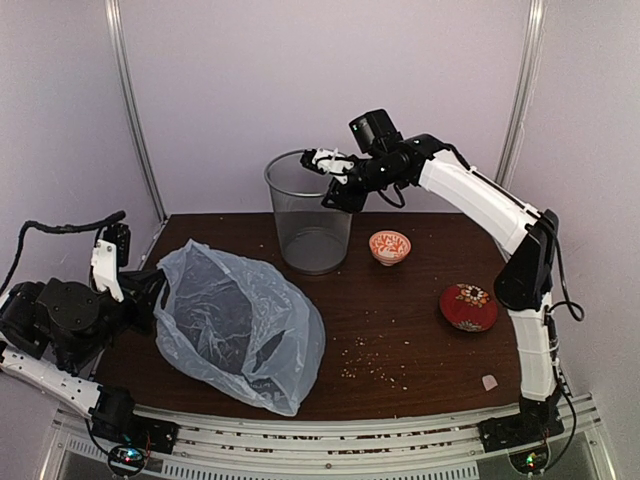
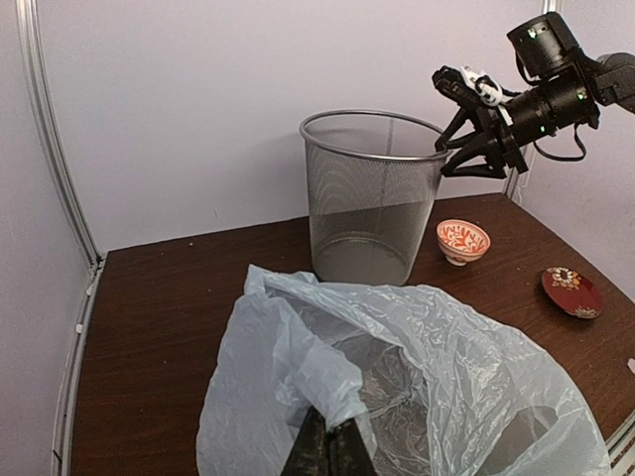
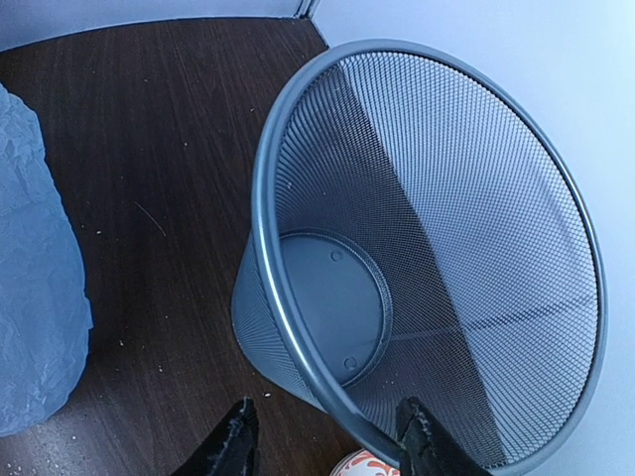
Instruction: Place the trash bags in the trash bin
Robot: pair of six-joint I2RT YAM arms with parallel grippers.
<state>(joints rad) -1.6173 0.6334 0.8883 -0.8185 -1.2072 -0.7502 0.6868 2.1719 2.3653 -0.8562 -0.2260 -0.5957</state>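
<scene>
The pale blue-grey trash bag (image 1: 235,320) lies open and crumpled on the left of the table, and fills the lower left wrist view (image 2: 446,377). My left gripper (image 2: 327,443) is shut on a fold of the bag's near edge; from above it (image 1: 155,290) sits at the bag's left side. The grey wire-mesh trash bin (image 1: 310,215) stands upright and empty at the back centre. My right gripper (image 1: 318,180) is open and hovers over the bin's right rim. In the right wrist view the rim (image 3: 298,337) runs between the open fingers (image 3: 238,436), not gripped.
A small red-patterned bowl (image 1: 389,246) stands just right of the bin. A flat red round dish (image 1: 468,306) lies at the right. Crumbs (image 1: 375,370) are scattered near the front edge. Walls close in behind and at both sides.
</scene>
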